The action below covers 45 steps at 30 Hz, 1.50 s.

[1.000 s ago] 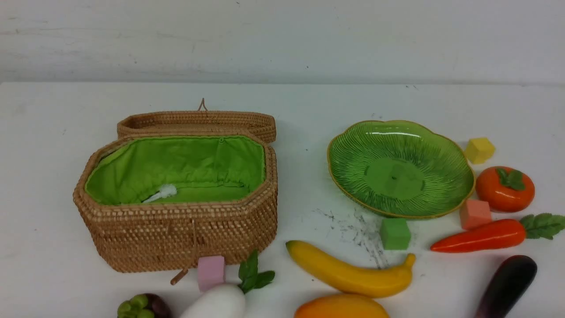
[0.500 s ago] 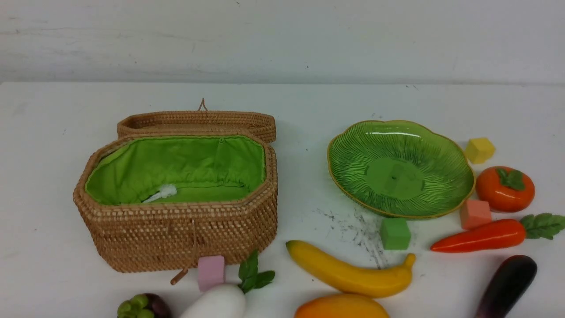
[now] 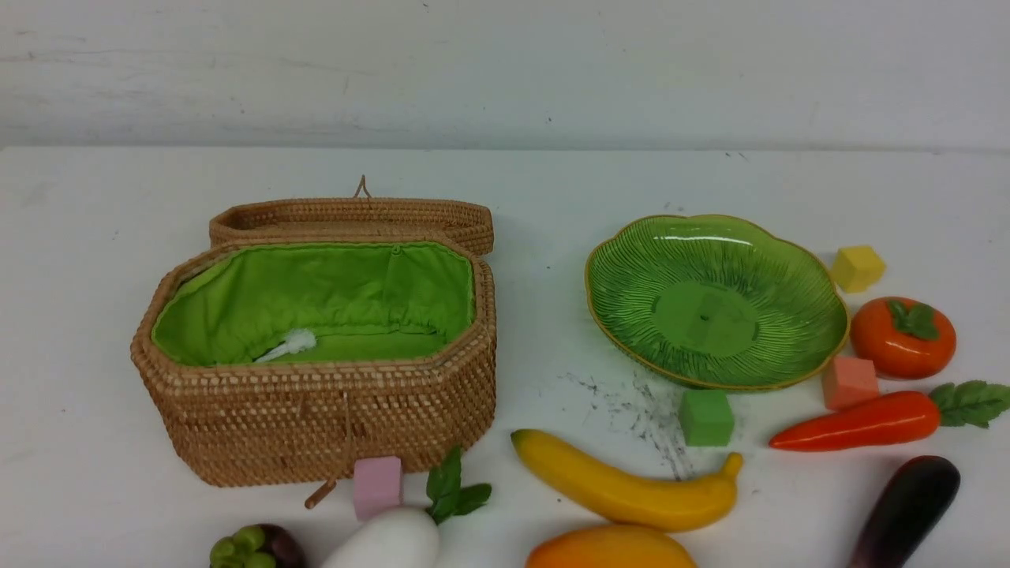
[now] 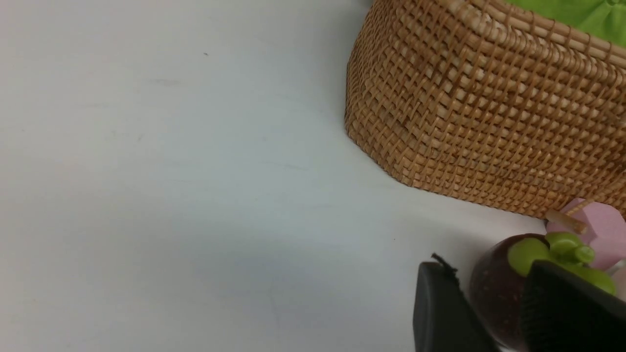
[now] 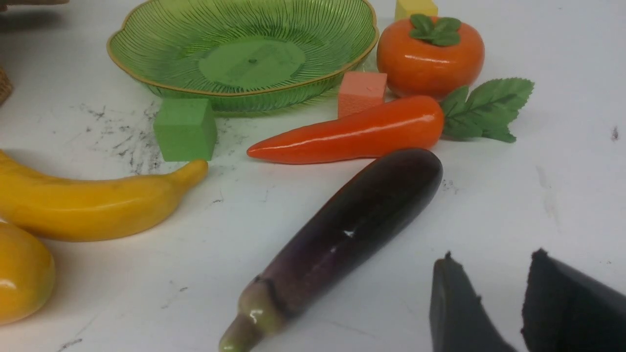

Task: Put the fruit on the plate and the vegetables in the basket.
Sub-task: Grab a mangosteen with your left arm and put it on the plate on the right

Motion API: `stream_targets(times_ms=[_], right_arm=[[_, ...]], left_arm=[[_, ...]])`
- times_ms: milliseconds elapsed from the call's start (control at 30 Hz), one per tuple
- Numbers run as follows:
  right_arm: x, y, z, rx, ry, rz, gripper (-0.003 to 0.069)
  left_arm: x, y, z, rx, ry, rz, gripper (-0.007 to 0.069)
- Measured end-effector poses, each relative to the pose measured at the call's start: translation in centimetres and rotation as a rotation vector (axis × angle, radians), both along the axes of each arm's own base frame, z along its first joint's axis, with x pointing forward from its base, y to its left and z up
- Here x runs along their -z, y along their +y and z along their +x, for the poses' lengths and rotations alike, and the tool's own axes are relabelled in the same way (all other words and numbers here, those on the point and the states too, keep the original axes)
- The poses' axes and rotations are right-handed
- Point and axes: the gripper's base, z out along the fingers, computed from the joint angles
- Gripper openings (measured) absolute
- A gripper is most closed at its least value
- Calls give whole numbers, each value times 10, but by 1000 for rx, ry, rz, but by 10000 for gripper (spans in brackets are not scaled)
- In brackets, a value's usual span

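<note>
In front we see the basket (image 3: 316, 418) left, the plate (image 3: 750, 347) right. Our left gripper (image 4: 484, 274) stands a little open, just before the purple fruit (image 4: 494, 298). Our right gripper (image 5: 494, 259) stands a little open, holding nothing, beside the eggplant (image 5: 352, 220).

Was lit brightly and evenly from above, cast only soft shadows beside the basket (image 3: 316, 426), glared in small white spots on the eggplant (image 5: 352, 220), persimmon (image 5: 430, 63) and plate (image 3: 710, 237), and blurred the near fingertips (image 5: 459, 313) in both wrist views.
</note>
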Motion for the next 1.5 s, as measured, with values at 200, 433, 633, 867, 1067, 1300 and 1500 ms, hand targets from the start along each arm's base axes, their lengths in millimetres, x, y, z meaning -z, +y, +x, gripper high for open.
stream_targets(times_ms=[200,433,633,867,1067,1300,1500], right_arm=[[0,0,0,0,0,0,238],[0,0,0,0,0,0,238],[0,0,0,0,0,0,238],[0,0,0,0,0,0,238],[0,0,0,0,0,0,238],[0,0,0,0,0,0,238],[0,0,0,0,0,-1,238]], left_arm=[[0,0,0,0,0,0,239],[-3,2,1,-1,-40,56,239],[-27,-1,5,6,-299,-41,239],[-54,-1,1,0,-585,-331,239],[-79,0,-5,13,-657,-448,239],[-159,0,-30,23,-642,-423,239],[-188,0,-15,-38,-305,-286,239]])
